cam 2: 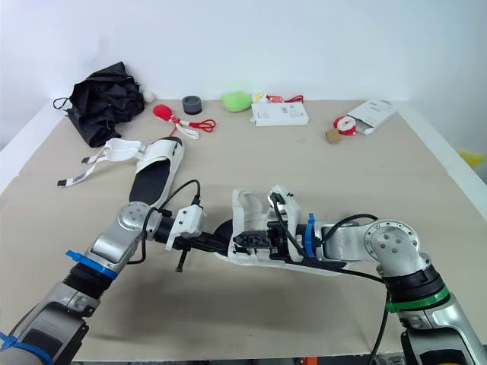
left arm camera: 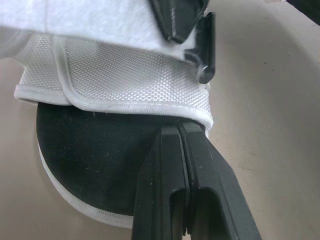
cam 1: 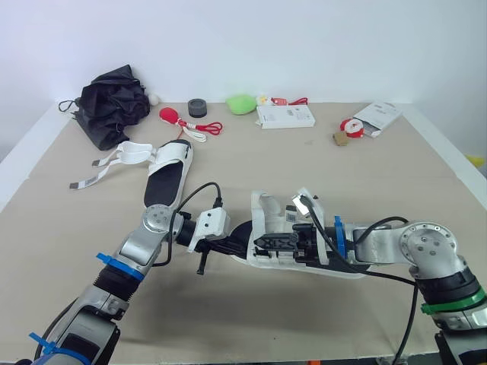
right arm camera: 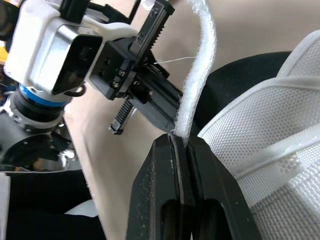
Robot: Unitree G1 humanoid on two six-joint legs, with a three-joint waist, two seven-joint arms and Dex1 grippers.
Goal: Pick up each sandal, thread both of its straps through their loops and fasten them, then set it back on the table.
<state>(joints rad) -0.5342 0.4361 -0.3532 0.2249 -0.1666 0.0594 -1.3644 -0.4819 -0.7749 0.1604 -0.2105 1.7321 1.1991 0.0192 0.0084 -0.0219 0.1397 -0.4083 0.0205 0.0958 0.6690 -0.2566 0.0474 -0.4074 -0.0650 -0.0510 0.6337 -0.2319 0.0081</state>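
One sandal (cam 1: 268, 207) on the table (cam 1: 342, 175) is being held by its strap (right arm camera: 200, 75) in the clamped right gripper (right arm camera: 176, 138), toe being touched by the closed left gripper (left arm camera: 182, 129); slippage is being risked by the thin pinch.

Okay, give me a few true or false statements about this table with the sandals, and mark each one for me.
1. The right gripper pinches a white strap of the near sandal. True.
2. The far sandal lies near the black umbrella with its straps fastened. False: they lie loose, splayed on the table.
3. A green object sits near the table's far edge. True.
4. The left gripper is wide open. False: its fingers are shut, above the near sandal's black insole.
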